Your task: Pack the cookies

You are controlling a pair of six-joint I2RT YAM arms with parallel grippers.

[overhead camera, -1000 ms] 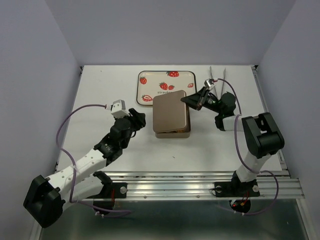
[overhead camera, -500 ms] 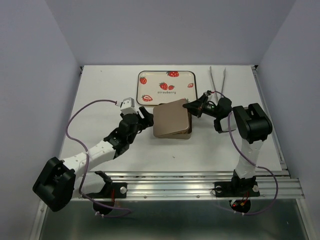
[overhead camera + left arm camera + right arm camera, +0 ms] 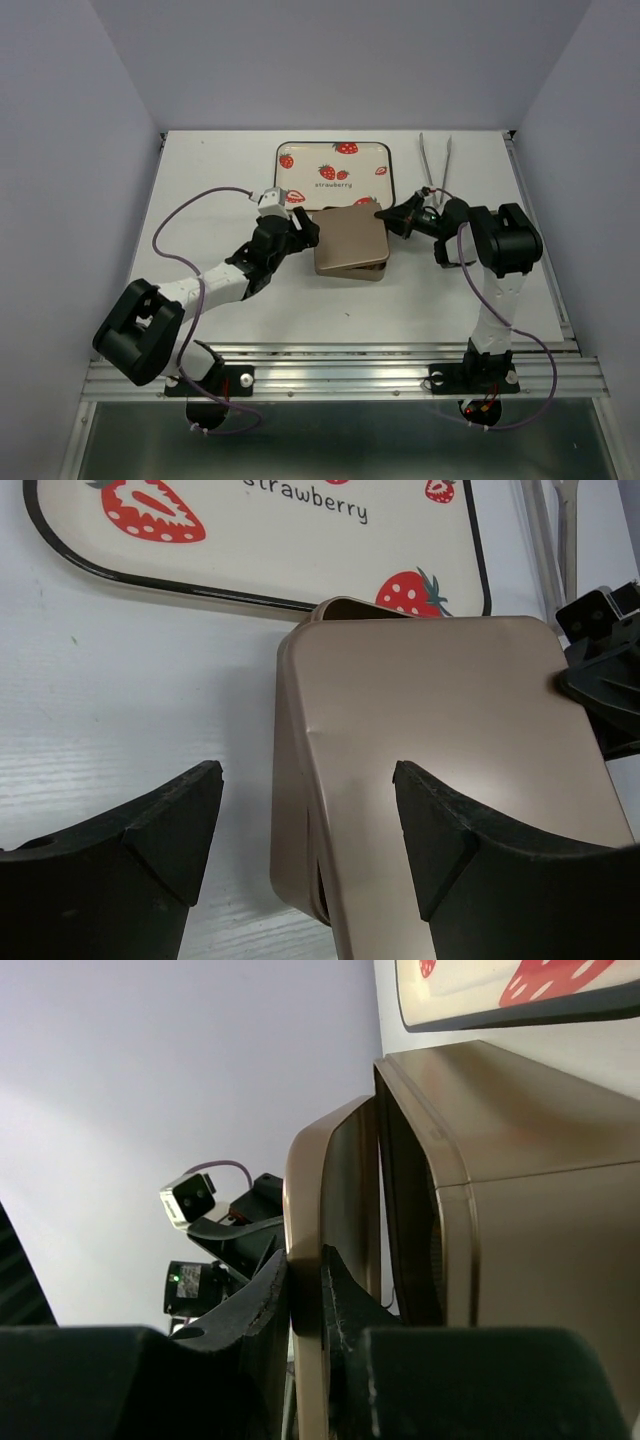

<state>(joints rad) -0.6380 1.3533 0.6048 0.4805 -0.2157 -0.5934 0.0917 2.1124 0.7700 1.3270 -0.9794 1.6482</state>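
Observation:
A gold tin box (image 3: 354, 271) stands mid-table. Its gold lid (image 3: 350, 238) lies slanted over it, a gap showing at the near right corner. My right gripper (image 3: 386, 214) is shut on the lid's right rim; in the right wrist view its fingers (image 3: 305, 1260) pinch the lid edge (image 3: 325, 1190) beside the box wall (image 3: 500, 1160). My left gripper (image 3: 305, 228) is open at the box's left side, its fingertips (image 3: 307, 772) straddling the lid's left edge (image 3: 450, 730) without touching. The cookies are barely visible through the gap.
A cream tray (image 3: 315, 152) printed with strawberries lies just behind the box, its front rim (image 3: 250, 592) close to the box. Metal tongs (image 3: 435, 160) lie at the back right. The right gripper (image 3: 600, 680) shows in the left wrist view.
The right gripper has brought the tilted lid down over the box. The left arm reached forward to the box's left side and its jaws opened.

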